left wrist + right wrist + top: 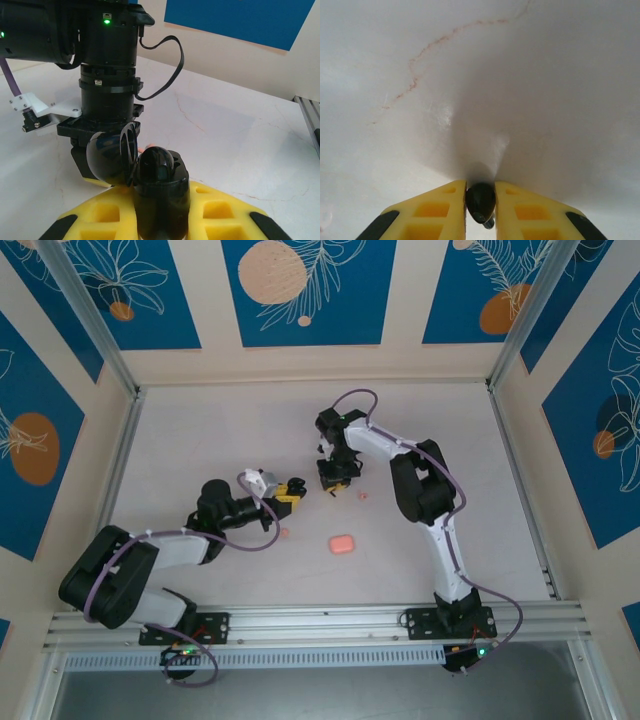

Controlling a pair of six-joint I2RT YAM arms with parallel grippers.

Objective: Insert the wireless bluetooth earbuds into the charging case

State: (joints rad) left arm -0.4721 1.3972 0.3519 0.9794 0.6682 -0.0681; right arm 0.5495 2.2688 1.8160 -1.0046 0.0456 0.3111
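While left pincer [160,184] and right pincer [480,187] are pinched narrow, the smooth, pebble-shaped pink case [342,543] lies apart.

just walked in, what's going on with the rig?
Both arms reach mid-table. The left gripper has its fingers shut on a glossy black object; the right gripper holds a small black piece. The pink charging case lies untouched, two tiny pink earbuds loose on the table.

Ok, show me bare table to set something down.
Bare table: far-left stretch between the left arm and back wall, and right of the right arm. Crowded: the middle, around the left gripper, right gripper, earbuds and charging case.
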